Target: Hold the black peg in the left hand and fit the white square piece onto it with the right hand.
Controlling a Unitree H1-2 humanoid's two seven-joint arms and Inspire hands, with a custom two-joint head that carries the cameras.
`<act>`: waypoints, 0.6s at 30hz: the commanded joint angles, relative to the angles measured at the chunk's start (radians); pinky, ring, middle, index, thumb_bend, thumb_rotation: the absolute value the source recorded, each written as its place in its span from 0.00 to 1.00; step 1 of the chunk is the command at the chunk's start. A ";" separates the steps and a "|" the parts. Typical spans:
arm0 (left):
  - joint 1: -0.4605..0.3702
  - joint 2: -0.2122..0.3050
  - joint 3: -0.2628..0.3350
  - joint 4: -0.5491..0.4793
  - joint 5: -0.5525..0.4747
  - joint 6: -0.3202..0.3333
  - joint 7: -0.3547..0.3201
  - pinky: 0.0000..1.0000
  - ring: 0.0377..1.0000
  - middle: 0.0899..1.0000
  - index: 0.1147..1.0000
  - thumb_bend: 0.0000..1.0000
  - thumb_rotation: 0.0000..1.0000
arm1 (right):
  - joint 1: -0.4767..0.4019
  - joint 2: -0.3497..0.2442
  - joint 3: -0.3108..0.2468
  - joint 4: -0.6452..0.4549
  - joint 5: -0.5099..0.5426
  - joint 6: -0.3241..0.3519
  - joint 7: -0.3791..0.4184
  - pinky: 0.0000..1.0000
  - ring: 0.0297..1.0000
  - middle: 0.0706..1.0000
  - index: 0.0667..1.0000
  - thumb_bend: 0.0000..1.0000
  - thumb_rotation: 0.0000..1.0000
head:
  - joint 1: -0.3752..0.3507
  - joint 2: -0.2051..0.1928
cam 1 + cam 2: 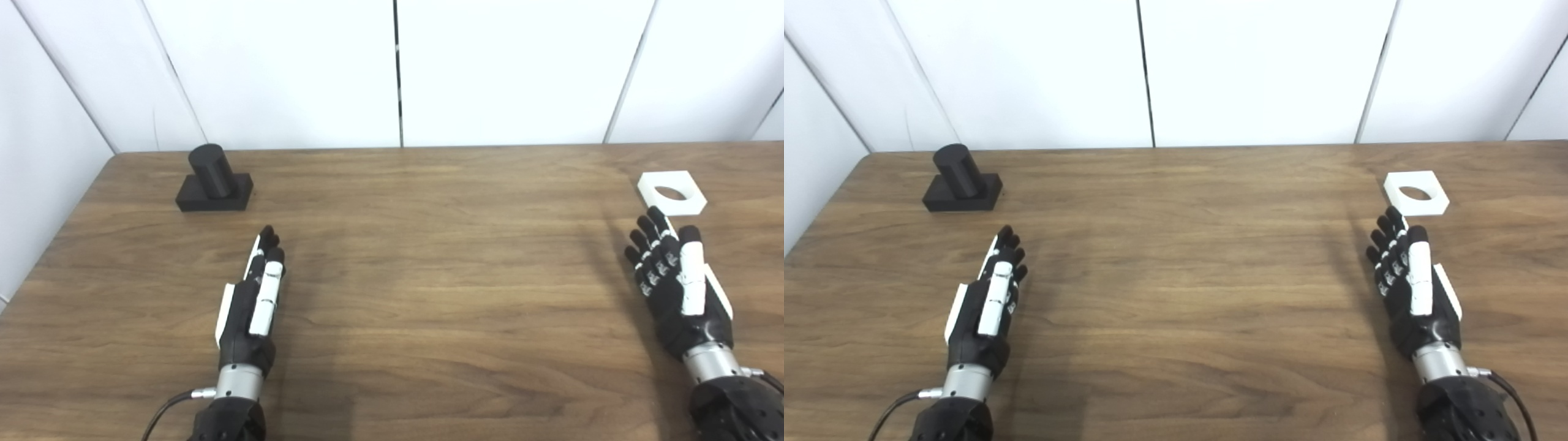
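Hands first, nearest the camera: left hand point(252, 304) lies low over the wooden surface point(429, 275), fingers straight and apart, holding nothing. Right hand point(678, 283) likewise extended and spread, empty, palm side turned inward.

Farther out, w/ ref. to right hand: white square piece point(672, 193) lies flat on the surface, round hole facing up, just beyond the fingertips point(656, 215) and slightly to their right. Gap is small; no contact seen.

Farther out, w/ ref. to left hand: black peg point(211, 171) stands upright on its square base at the far-left corner, long axis approx. vertical. It sits ahead and a little to the left of the fingertips, well apart from them.

Assessment: nothing grasped yet, task at its start. Right hand is the closer to its item; left hand has the longer reach, fwd and leftward. Peg grip likely needs fingers wrapping the base or lower shaft, leaving the top free for the hole.
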 commanded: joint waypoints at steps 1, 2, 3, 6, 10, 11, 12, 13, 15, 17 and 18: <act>-0.035 0.012 -0.005 -0.048 0.027 -0.014 0.002 1.00 1.00 1.00 1.00 0.58 0.81 | -0.040 -0.022 -0.007 -0.005 0.013 -0.046 0.021 1.00 1.00 1.00 1.00 0.57 1.00 | 0.013 0.002; -0.039 0.014 -0.006 -0.056 0.034 -0.008 0.003 1.00 1.00 1.00 1.00 0.58 0.80 | -0.043 -0.026 -0.008 0.003 0.015 -0.050 0.024 1.00 1.00 1.00 1.00 0.57 1.00 | 0.019 0.002; -0.044 0.017 -0.005 -0.064 0.039 -0.001 0.002 1.00 1.00 1.00 1.00 0.57 0.79 | -0.045 -0.029 -0.009 0.012 0.015 -0.056 0.028 1.00 1.00 1.00 1.00 0.58 1.00 | 0.030 0.001; -0.065 0.036 0.003 -0.085 0.062 0.000 0.002 1.00 1.00 1.00 1.00 0.55 0.75 | -0.051 -0.038 -0.010 0.039 0.022 -0.071 0.043 1.00 1.00 1.00 1.00 0.59 1.00 | 0.040 0.001; -0.099 0.076 0.019 -0.109 0.113 0.019 0.008 1.00 1.00 1.00 1.00 0.55 0.76 | -0.057 -0.042 -0.008 0.058 0.020 -0.085 0.049 1.00 1.00 1.00 1.00 0.60 1.00 | 0.035 0.000; -0.110 0.087 0.027 -0.115 0.117 0.032 0.009 1.00 1.00 1.00 1.00 0.56 0.76 | -0.059 -0.043 -0.006 0.061 0.017 -0.089 0.051 1.00 1.00 1.00 1.00 0.60 1.00 | 0.034 0.001; -0.121 0.097 0.036 -0.118 0.119 0.043 0.009 1.00 1.00 1.00 1.00 0.57 0.75 | -0.061 -0.044 -0.006 0.063 0.016 -0.091 0.051 1.00 1.00 1.00 1.00 0.60 1.00 | 0.033 0.001; -0.128 0.103 0.042 -0.120 0.120 0.052 0.008 1.00 1.00 1.00 1.00 0.57 0.74 | -0.062 -0.044 -0.006 0.065 0.015 -0.092 0.051 1.00 1.00 1.00 1.00 0.60 1.00 | 0.033 0.001; -0.155 0.126 0.068 -0.120 0.132 0.077 0.015 1.00 1.00 1.00 1.00 0.57 0.71 | -0.064 -0.046 -0.004 0.058 0.017 -0.085 0.052 1.00 1.00 1.00 1.00 0.61 1.00 | 0.033 0.001; -0.175 0.137 0.091 -0.120 0.118 0.096 0.015 1.00 1.00 1.00 1.00 0.54 0.65 | -0.063 -0.049 -0.003 0.051 0.019 -0.079 0.054 1.00 1.00 1.00 1.00 0.60 1.00 | 0.034 -0.001; -0.184 0.142 0.101 -0.122 0.113 0.109 0.014 1.00 1.00 1.00 1.00 0.54 0.61 | -0.062 -0.052 -0.003 0.047 0.019 -0.076 0.054 1.00 1.00 1.00 1.00 0.60 1.00 | 0.032 -0.001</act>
